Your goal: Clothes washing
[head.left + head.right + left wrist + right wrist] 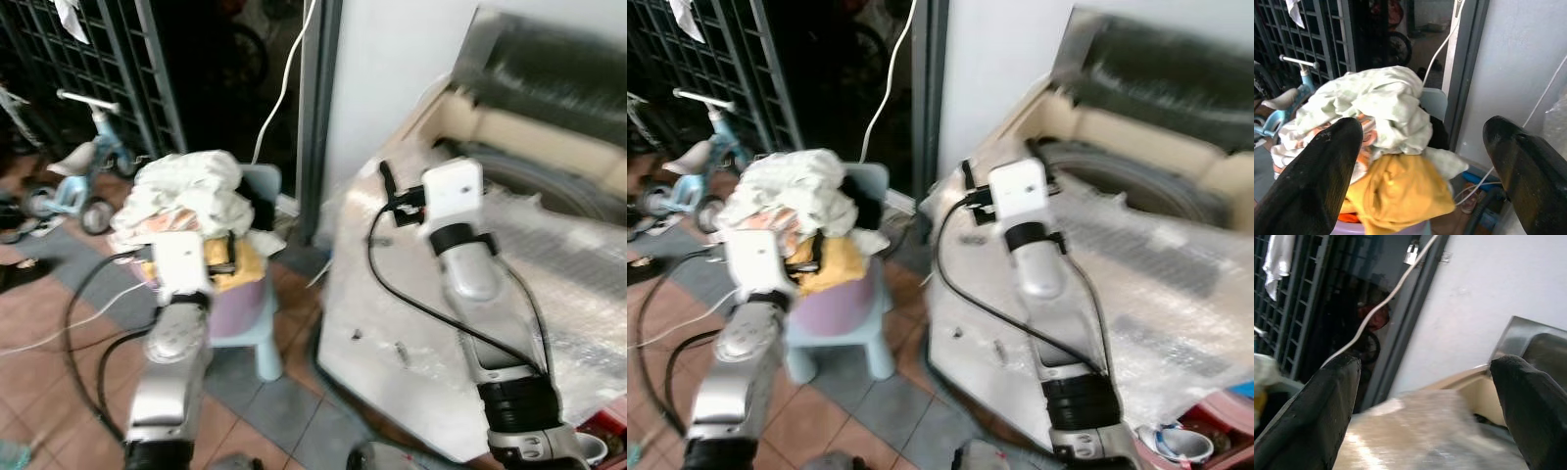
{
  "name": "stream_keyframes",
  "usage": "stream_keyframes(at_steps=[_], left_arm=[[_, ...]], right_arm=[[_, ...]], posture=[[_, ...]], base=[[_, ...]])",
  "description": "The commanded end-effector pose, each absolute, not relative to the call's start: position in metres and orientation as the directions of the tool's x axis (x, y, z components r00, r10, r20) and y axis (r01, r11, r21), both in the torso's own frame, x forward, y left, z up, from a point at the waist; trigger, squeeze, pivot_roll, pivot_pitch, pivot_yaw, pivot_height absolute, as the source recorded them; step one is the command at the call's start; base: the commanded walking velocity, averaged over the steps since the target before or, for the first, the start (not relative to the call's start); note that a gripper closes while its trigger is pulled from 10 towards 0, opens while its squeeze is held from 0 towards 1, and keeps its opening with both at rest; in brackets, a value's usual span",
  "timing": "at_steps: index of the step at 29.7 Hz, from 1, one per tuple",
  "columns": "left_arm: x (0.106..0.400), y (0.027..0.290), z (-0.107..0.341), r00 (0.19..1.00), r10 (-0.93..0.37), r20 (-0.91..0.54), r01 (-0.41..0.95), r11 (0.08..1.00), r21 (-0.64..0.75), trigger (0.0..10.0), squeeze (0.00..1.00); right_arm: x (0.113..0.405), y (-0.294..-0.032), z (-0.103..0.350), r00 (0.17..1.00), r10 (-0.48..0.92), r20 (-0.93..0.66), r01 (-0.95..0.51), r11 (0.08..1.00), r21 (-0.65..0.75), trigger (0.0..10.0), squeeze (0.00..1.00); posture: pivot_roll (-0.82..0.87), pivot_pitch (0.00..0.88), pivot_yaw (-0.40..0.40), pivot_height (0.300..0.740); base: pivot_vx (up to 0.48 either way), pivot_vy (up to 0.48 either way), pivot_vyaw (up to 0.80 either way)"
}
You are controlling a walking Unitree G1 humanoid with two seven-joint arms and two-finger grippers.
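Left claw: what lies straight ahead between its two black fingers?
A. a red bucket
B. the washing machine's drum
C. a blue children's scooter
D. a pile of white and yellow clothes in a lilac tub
D: the left wrist view shows the open left claw framing the pile of white and yellow clothes.

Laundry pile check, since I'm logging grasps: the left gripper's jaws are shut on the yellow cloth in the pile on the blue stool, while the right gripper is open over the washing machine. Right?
Not quite. The left gripper is not shut on the yellow cloth: the left wrist view shows its jaws wide apart, short of the laundry pile. The pile does sit on the blue stool, and the right gripper is open over the washing machine.
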State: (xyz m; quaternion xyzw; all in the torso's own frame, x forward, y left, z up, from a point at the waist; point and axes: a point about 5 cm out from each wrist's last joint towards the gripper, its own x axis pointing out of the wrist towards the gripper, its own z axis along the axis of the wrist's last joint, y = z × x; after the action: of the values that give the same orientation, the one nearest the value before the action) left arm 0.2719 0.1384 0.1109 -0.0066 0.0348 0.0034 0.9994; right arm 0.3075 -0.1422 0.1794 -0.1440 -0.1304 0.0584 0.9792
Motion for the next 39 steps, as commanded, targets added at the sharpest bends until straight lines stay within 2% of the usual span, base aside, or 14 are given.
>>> stream_keyframes(at_steps=[1,6,9,11,13,14,16,19,22,29,33,34,35,39], left_arm=[[0.273,0.147,0.112,0.997,0.034,-0.068,-0.034,0.999,0.004,10.0,0.00],[0.276,0.150,0.112,0.997,0.046,-0.070,-0.046,0.999,0.008,10.0,0.00],[0.280,0.151,0.113,0.997,0.045,-0.057,-0.044,0.999,0.022,10.0,0.00],[0.281,0.151,0.114,0.998,0.037,-0.050,-0.036,0.999,0.032,10.0,0.00],[0.279,0.153,0.110,0.997,0.044,-0.056,-0.041,0.998,0.043,10.0,0.00],[0.277,0.153,0.106,0.997,0.047,-0.063,-0.044,0.998,0.048,10.0,0.00],[0.274,0.153,0.101,0.995,0.049,-0.082,-0.045,0.998,0.047,10.0,0.00],[0.275,0.155,0.102,0.996,0.046,-0.074,-0.043,0.998,0.040,10.0,0.00],[0.276,0.159,0.101,0.996,0.061,-0.071,-0.058,0.997,0.049,10.0,0.00],[0.275,0.165,0.093,0.995,0.073,-0.066,-0.067,0.994,0.087,10.0,0.00],[0.274,0.163,0.091,0.996,0.049,-0.081,-0.043,0.996,0.077,10.0,0.00],[0.274,0.162,0.090,0.996,0.044,-0.078,-0.038,0.996,0.081,10.0,0.00],[0.273,0.161,0.090,0.997,0.037,-0.074,-0.031,0.995,0.090,10.0,0.00],[0.273,0.163,0.088,0.995,0.052,-0.084,-0.044,0.994,0.097,10.0,0.00]], right_arm=[[0.305,-0.137,0.185,0.951,0.171,0.258,-0.100,0.958,-0.270,10.0,0.00],[0.309,-0.144,0.160,0.982,0.154,0.108,-0.122,0.958,-0.258,10.0,0.00],[0.308,-0.147,0.149,0.983,0.165,0.082,-0.139,0.957,-0.255,10.0,0.00],[0.302,-0.154,0.136,0.988,0.140,0.070,-0.117,0.957,-0.264,10.0,0.00],[0.295,-0.158,0.122,0.997,0.061,0.052,-0.048,0.976,-0.214,10.0,0.00],[0.290,-0.152,0.114,0.998,0.056,0.043,-0.047,0.979,-0.199,10.0,0.00],[0.283,-0.141,0.104,0.996,0.077,0.040,-0.064,0.963,-0.262,10.0,0.00],[0.284,-0.144,0.109,0.996,0.057,0.068,-0.038,0.968,-0.246,10.0,0.00],[0.284,-0.149,0.102,0.999,0.032,0.024,-0.026,0.971,-0.239,10.0,0.00],[0.284,-0.141,0.098,0.996,0.083,0.013,-0.077,0.962,-0.260,10.0,0.00],[0.283,-0.148,0.099,1.000,0.023,0.016,-0.018,0.965,-0.263,10.0,0.00],[0.282,-0.149,0.094,0.998,0.055,-0.027,-0.059,0.977,-0.204,10.0,0.00],[0.282,-0.152,0.091,0.996,0.077,-0.045,-0.081,0.993,-0.085,10.0,0.00],[0.284,-0.159,0.094,0.999,0.031,-0.026,-0.031,0.999,-0.012,10.0,0.00]], posture=[[-0.02,0.000,-0.020,0.740],[-0.01,0.000,-0.024,0.740],[0.01,0.000,-0.034,0.740],[0.01,0.000,-0.038,0.740],[0.01,0.000,-0.027,0.740],[0.00,0.000,-0.007,0.740],[0.00,0.000,-0.002,0.740],[0.01,0.000,0.006,0.740],[-0.02,0.000,0.009,0.740],[-0.03,0.000,0.005,0.740],[-0.03,0.000,0.004,0.740],[-0.03,0.000,0.005,0.740],[-0.03,0.000,0.006,0.740],[-0.03,0.000,0.019,0.740]], base=[[0.000,0.428,0.00],[0.000,0.431,0.00],[0.000,0.431,0.00],[0.000,0.304,0.00],[0.000,0.000,0.00],[0.000,0.000,0.00],[0.000,0.000,0.00],[0.000,0.000,0.00],[0.000,0.000,0.00],[0.000,0.000,0.00],[0.000,0.000,0.00],[0.000,0.000,0.00],[0.000,0.000,0.00],[0.000,0.000,0.00]])
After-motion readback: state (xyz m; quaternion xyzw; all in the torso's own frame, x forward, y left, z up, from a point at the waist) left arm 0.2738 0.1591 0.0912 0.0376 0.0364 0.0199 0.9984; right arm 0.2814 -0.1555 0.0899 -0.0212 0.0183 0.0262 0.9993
